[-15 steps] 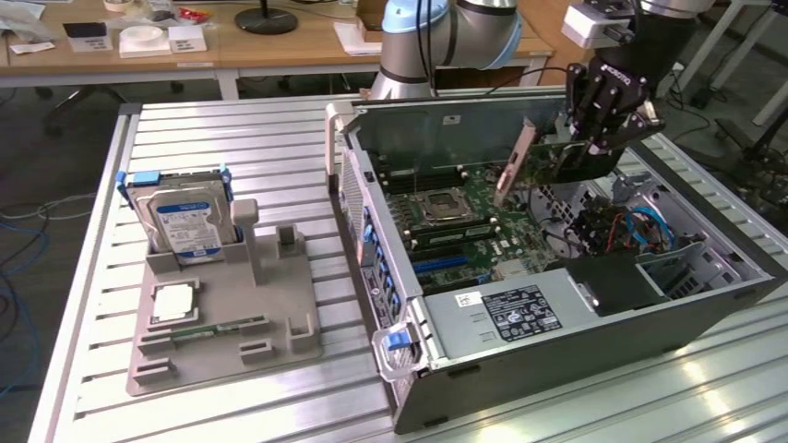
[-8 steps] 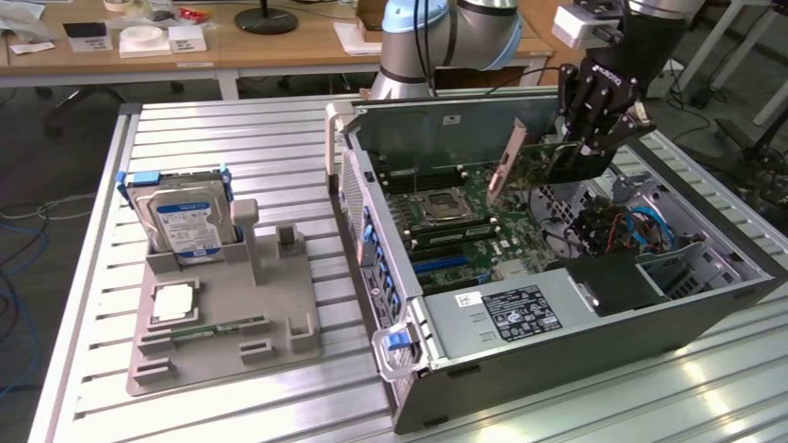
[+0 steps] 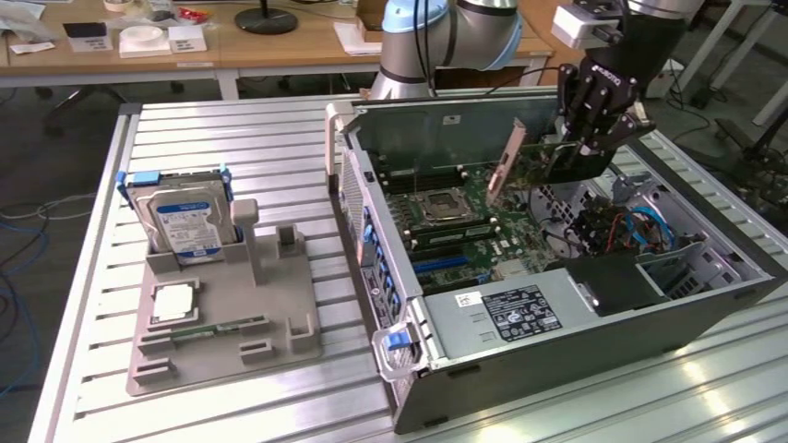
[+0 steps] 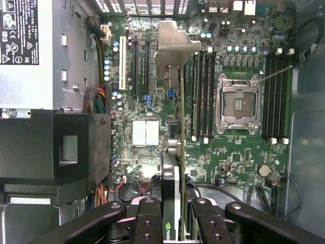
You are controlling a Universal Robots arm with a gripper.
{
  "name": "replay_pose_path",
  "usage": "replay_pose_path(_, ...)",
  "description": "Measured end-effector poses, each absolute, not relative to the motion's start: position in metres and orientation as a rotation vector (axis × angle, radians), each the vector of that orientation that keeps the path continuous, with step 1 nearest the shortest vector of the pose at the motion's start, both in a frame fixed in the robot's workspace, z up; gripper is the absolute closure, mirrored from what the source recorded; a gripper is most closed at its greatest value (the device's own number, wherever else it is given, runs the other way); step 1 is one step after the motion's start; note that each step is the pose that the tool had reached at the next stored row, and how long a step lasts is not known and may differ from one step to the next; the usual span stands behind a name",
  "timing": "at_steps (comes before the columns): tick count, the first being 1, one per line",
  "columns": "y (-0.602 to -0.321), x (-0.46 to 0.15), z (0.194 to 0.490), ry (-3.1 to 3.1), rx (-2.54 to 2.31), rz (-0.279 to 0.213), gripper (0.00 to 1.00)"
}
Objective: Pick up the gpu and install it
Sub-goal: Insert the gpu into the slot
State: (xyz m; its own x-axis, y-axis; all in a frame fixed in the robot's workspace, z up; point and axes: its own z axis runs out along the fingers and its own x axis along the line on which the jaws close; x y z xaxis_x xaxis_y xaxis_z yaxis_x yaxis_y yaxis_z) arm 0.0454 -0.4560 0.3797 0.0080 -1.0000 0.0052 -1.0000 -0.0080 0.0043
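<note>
One arm reaches into one open computer case (image 3: 579,355) that lies on its side on the slatted metal bench (image 3: 246,138), and its gripper (image 3: 582,146) is clamped on the one gpu (image 3: 538,166), holding it by the end away from the bracket. The card stands on edge above the motherboard (image 4: 233,157), between the processor socket (image 4: 238,104) and the case's wall on the exterior view's right, with its one metal end bracket (image 4: 175,48) pointing towards the slotted back of the case. From the wrist view the card is seen edge-on, a thin green and black strip running between the black fingers (image 4: 147,213), one of them on each side of it. Whether its lower edge meets a slot on the board cannot be told. Two banks of memory slots flank the single socket, one on either side. One grey power supply (image 3: 518,314) with a black label fills the near end of the case. Well apart from the case, towards the exterior view's left, one grey holder (image 3: 253,309) sits on the bench carrying three parts: one hard drive (image 3: 185,221) with a blue and white label standing upright at its far end, one square processor chip (image 3: 173,301) lying flat nearer the front, and one narrow green memory stick (image 3: 228,325) lying just beside the chip.
</note>
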Motion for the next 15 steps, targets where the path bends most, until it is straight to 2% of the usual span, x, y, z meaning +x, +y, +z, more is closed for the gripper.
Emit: replay_pose_path(15, -0.454, 0.041, 0.3778, -2.209, 2.227, -0.001, 0.73)
